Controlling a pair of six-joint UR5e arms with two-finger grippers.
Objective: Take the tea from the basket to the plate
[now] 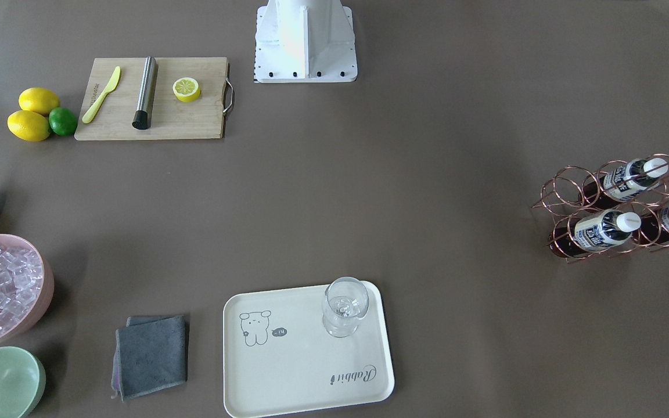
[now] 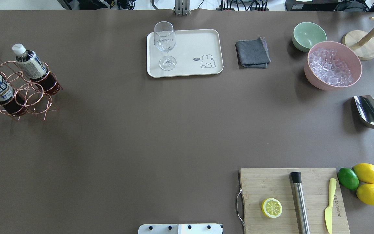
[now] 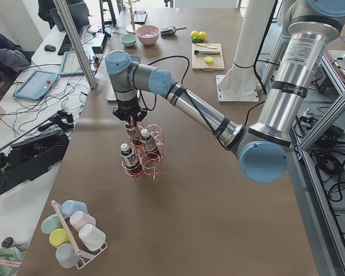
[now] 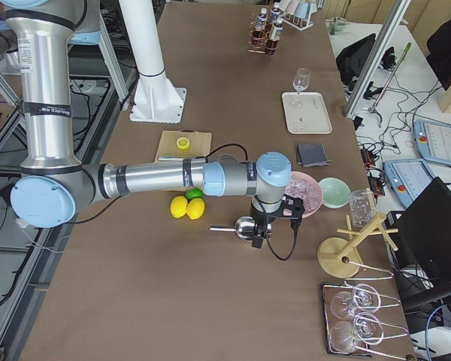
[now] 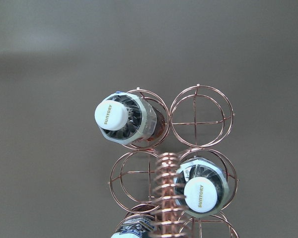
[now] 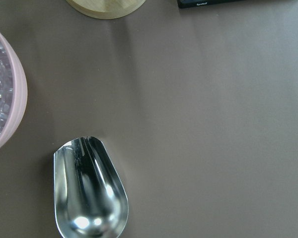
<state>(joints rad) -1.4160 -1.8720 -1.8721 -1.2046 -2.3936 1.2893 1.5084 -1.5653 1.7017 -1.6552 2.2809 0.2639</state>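
Above brown table (image 2: 141, 130), basket (image 2: 28, 97) held by left gripper, far from plate (image 2: 193, 42); left gripper (image 3: 132, 119), right gripper (image 4: 260, 235): fingers unclear

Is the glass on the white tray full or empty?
Empty. The glass stands upright on the tray, and the tray shows clearly through its bowl; no liquid is visible.

- A wooden cutting board (image 2: 271, 185) lies flat. It carries a lemon half (image 2: 271, 207) cut side up, a steel rod (image 2: 300, 203) with a black end, and a yellow knife (image 2: 329, 204), each apart from the others.
- A lime (image 2: 348, 178) sits just beside the board, close against two whole lemons (image 2: 367, 173).
- A pink bowl (image 2: 317, 83) holds ice cubes (image 2: 330, 68); a mint-green bowl (image 2: 309, 35) stands just beside it.
- A steel scoop (image 2: 370, 112) lies near the pink bowl, hollow side up.
- A folded grey cloth (image 2: 252, 53) lies flat.
- A clear stemmed glass (image 2: 165, 44) stands upright.
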